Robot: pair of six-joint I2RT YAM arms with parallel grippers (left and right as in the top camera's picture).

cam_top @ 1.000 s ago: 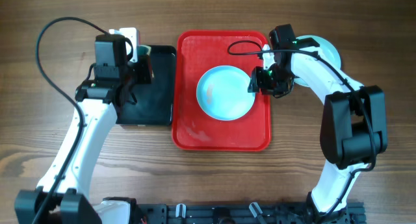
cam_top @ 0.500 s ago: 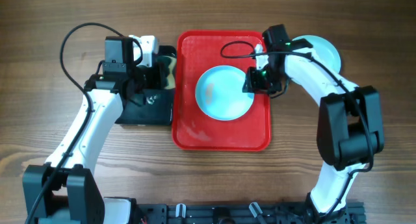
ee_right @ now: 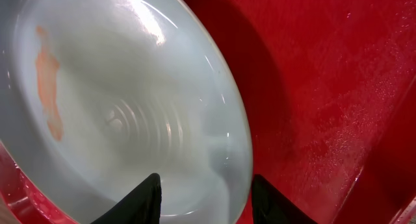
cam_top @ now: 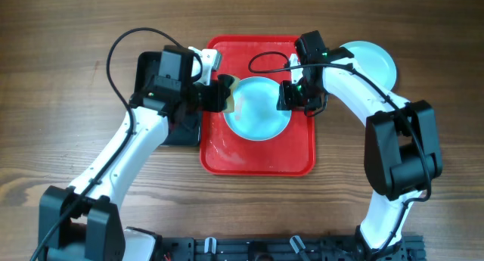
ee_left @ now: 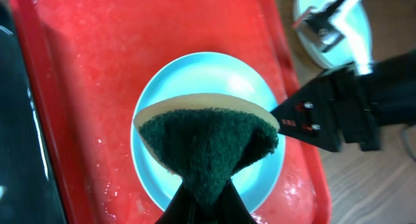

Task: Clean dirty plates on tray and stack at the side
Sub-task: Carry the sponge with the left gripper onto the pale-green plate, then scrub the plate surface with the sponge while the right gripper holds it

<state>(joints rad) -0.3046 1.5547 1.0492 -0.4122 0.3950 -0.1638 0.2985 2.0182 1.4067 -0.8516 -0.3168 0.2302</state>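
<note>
**Item 1, tray** (cam_top: 257,161): red, with rounded corners and a raised rim. I see it at mid-desk, its long side running near to far, and droplets speckle its floor.

**Item 2, aqua plate** (cam_top: 261,117): round and shallow, face up near the middle of the tray. My right wrist view shows an orange smear (ee_right: 49,87) on its inner face.

**Item 3, second plate** (cam_top: 376,60): pale aqua, off the tray, on the desk (cam_top: 76,163) at the far right. The right arm partly covers it. I cannot tell whether others lie under it.

**Item 4, black tray** (cam_top: 184,132): just left of the red one, largely hidden beneath the left arm.

**Item 5, sponge** (ee_left: 208,146): yellow body with a dark green scouring face, bent into a wedge.

**Item 6, left pincer** (ee_left: 205,208): clenched on the sponge's narrow end, holding it over the left part of the aqua plate. I cannot tell whether the sponge touches the plate.

**Item 7, right pincer** (cam_top: 291,94): at the aqua plate's right rim, jaws partly apart. One finger (ee_right: 140,201) is over the plate's inside and the other is over the tray floor outside, with the rim between them. I cannot tell whether it is grasping the rim or merely straddling it.
</note>
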